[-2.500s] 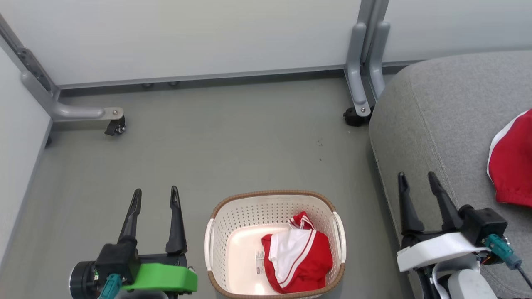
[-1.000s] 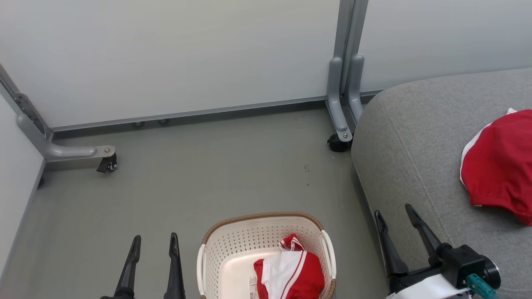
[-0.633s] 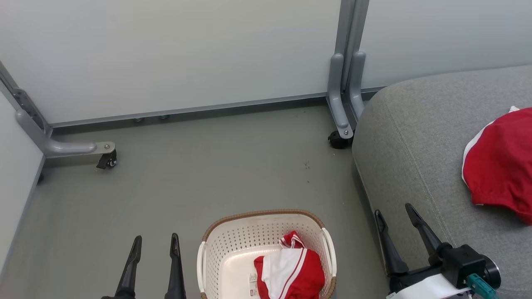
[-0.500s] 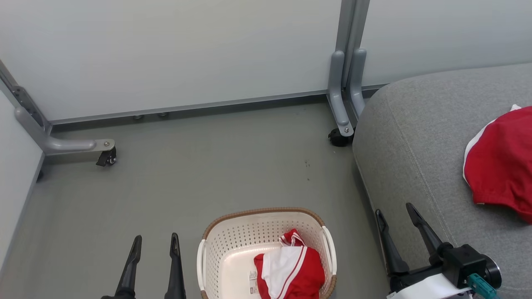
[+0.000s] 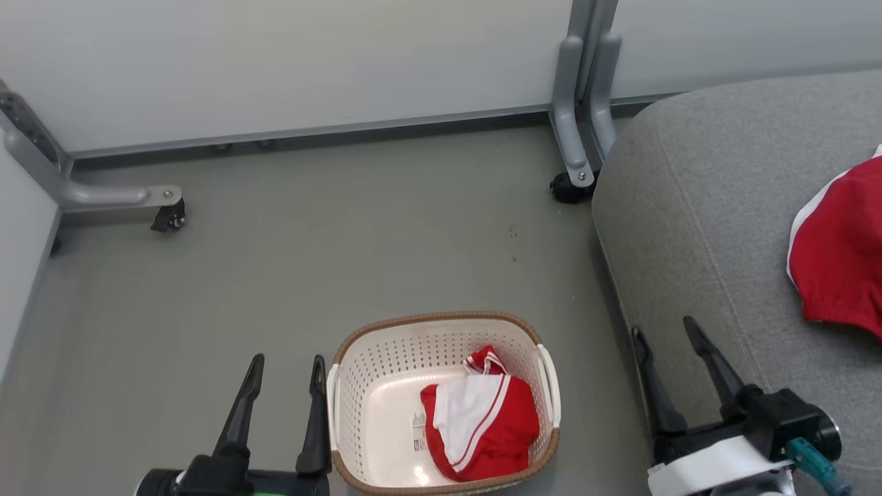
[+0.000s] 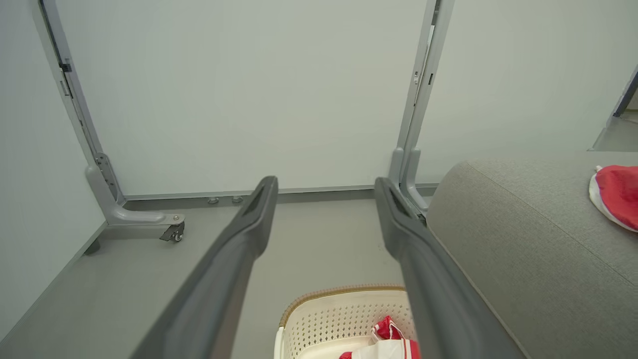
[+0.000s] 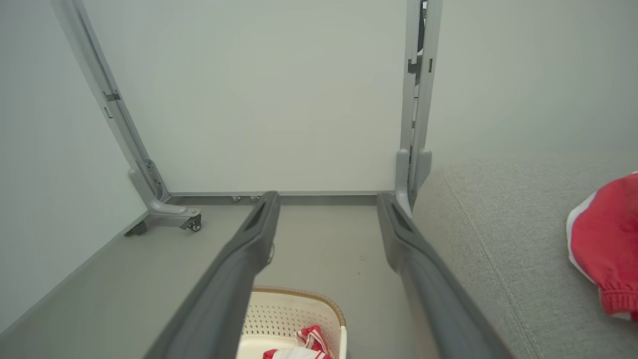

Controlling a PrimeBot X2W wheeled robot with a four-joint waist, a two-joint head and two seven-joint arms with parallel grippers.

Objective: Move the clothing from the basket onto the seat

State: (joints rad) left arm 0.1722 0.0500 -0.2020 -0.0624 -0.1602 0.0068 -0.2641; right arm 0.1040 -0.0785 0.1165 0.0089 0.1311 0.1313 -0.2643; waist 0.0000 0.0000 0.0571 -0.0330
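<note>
One soft bright red garment [image 5: 482, 424] with a white panel and thin white stripes lies bunched in the right half of the cream-white perforated plastic laundry basket [image 5: 372, 365], which has a brown woven-look rim and white side handles. The cloth sits against a paper label [image 5: 417, 432] on the basket's bottom. A second red garment [image 5: 837, 272] with white trim rests on the large grey woven-fabric sofa seat [image 5: 703, 207], well apart from the basket and cut by the right edge of the head view. The basket stands on the grey floor [image 5: 310, 241], near the seat's side, with a strip of floor between them. The left gripper [image 5: 287, 359] hangs just beside the basket's left handle, its jaws apart with nothing between them. The right gripper [image 5: 663, 328] hovers over the seat's near edge, between the basket and the garment on the seat, jaws likewise apart and holding nothing. Beyond the basket stand pale partition panels [image 5: 310, 62] on grey metal legs [image 5: 575, 131] with black castors [image 5: 566, 189]; one leg stands close to the seat's far corner.
</note>
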